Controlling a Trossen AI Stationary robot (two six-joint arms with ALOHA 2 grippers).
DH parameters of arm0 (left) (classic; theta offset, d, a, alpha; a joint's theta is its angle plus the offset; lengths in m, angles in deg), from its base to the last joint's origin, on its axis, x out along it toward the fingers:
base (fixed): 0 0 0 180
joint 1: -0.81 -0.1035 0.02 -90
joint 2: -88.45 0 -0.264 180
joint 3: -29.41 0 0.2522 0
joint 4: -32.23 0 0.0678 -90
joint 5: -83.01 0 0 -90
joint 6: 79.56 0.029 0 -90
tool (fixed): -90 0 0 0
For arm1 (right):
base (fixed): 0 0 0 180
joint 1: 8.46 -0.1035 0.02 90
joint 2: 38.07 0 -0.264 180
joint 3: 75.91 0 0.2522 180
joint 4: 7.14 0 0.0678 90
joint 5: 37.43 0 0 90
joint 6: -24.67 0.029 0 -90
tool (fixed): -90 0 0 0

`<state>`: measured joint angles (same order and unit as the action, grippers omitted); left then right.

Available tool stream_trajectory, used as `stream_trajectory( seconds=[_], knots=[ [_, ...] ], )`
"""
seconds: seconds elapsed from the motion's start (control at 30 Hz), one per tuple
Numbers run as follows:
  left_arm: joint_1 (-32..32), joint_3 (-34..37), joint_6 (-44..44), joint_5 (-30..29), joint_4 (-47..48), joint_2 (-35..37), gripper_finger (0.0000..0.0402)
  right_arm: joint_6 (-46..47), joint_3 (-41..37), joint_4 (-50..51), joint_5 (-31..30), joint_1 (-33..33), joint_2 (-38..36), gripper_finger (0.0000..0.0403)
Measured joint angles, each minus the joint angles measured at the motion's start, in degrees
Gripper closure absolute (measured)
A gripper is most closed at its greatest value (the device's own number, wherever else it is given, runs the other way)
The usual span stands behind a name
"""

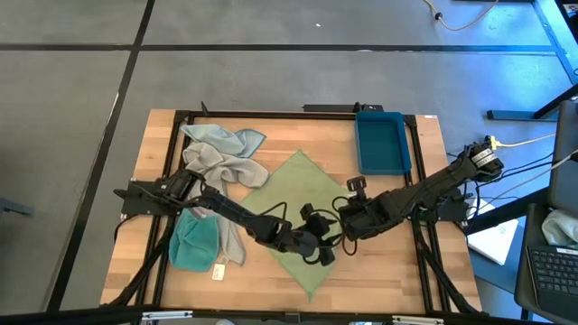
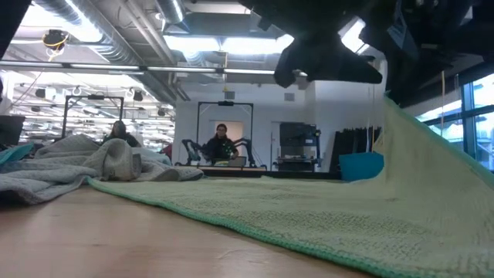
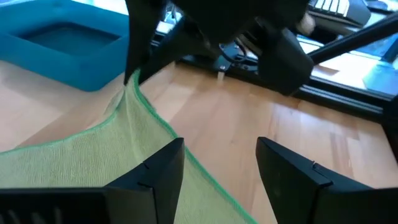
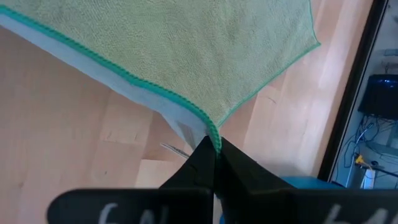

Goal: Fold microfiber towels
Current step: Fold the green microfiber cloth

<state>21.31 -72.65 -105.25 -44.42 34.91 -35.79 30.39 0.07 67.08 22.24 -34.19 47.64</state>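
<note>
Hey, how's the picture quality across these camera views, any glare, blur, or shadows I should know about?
High view: blue light tints the floor at the upper right. Low view: bright ceiling lights, arms in dark silhouette, the near pale green towel soft. Left wrist view: the open left end effector and the dark arm beyond look blurred. Right wrist view: the towel's corner, pinched in the right end effector, shows its grey underside, not a shadow.

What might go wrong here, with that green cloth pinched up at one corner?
The right gripper holds the green towel only by its corner tip, so it may slip out. The left gripper stands open beside the lifted edge; closing there, it might miss the hem.
</note>
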Motion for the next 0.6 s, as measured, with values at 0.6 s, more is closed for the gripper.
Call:
stream_trajectory(
  seconds=[0.6],
  knots=[
    [-1.0, 0.0, -3.9, 1.6, -3.4, -4.3, 0.0211, -0.2, 0.0, -1.6, 0.0, 2.6, 0.0, 0.0392]
  ],
)
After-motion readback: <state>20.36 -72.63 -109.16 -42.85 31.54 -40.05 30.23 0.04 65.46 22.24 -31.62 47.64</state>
